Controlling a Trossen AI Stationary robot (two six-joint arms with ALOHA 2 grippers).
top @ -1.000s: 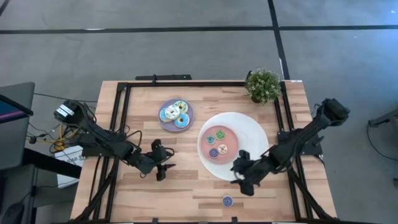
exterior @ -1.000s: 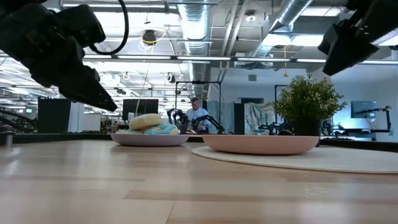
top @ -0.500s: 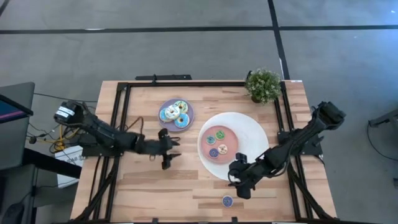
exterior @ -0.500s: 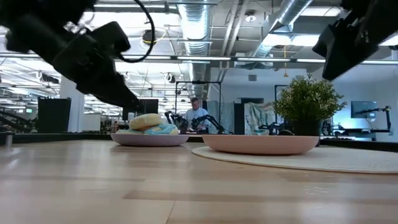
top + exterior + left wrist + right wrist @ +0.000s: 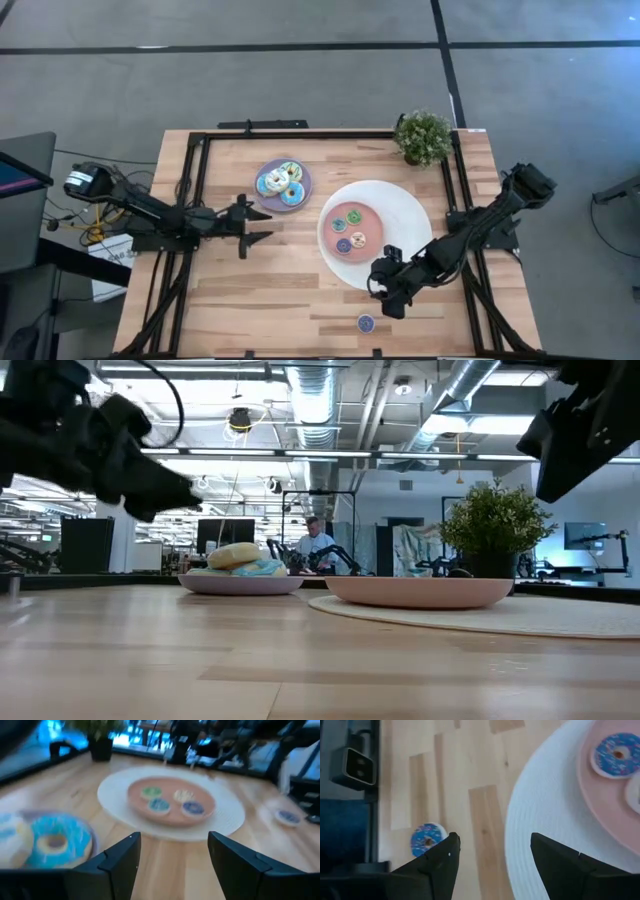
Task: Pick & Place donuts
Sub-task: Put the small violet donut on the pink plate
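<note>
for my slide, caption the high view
Both open grippers, left and right, hover above the table; one mini donut lies unplated.

Count, high view. Plates: 2, namely lilac plate (image 5: 265, 196), pink plate (image 5: 372, 222). Large donuts (image 5: 281, 182) on lilac plate: about 4, overlapping. Mini donuts (image 5: 349, 229) on pink plate: 4. Loose mini donut (image 5: 366, 322) on table (image 5: 300, 290): 1. Plant (image 5: 422, 137): 1. Arms: 2.
</note>
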